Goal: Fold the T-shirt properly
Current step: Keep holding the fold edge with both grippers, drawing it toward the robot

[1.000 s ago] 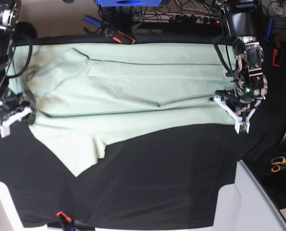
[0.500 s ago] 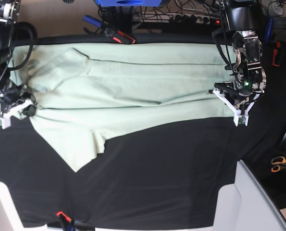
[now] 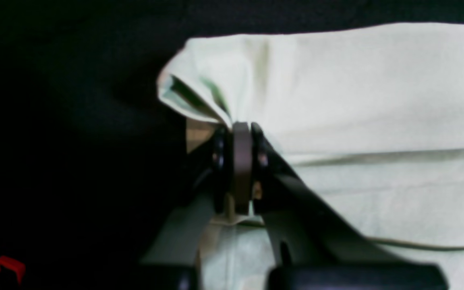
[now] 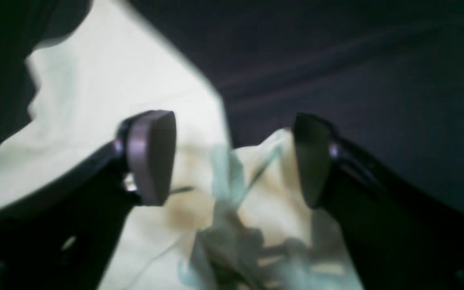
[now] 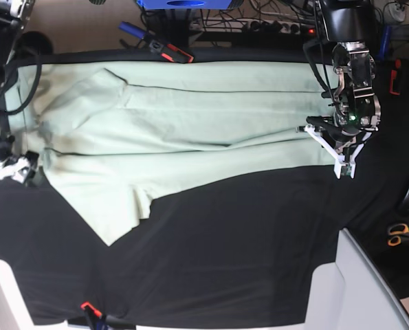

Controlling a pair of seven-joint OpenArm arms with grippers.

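Pinching the T-shirt (image 3: 336, 88), left pincer (image 3: 241, 141) clamps.

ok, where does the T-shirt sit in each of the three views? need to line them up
Base: the T-shirt spans the upper half of the black cloth, a sleeve hanging lower left.
Left wrist: fills the right side, a bunched edge pinched in the shut left gripper.
Right wrist: left and lower centre, crumpled between the fingers of the open right gripper.
Shared landmark: the black cloth under the shirt.
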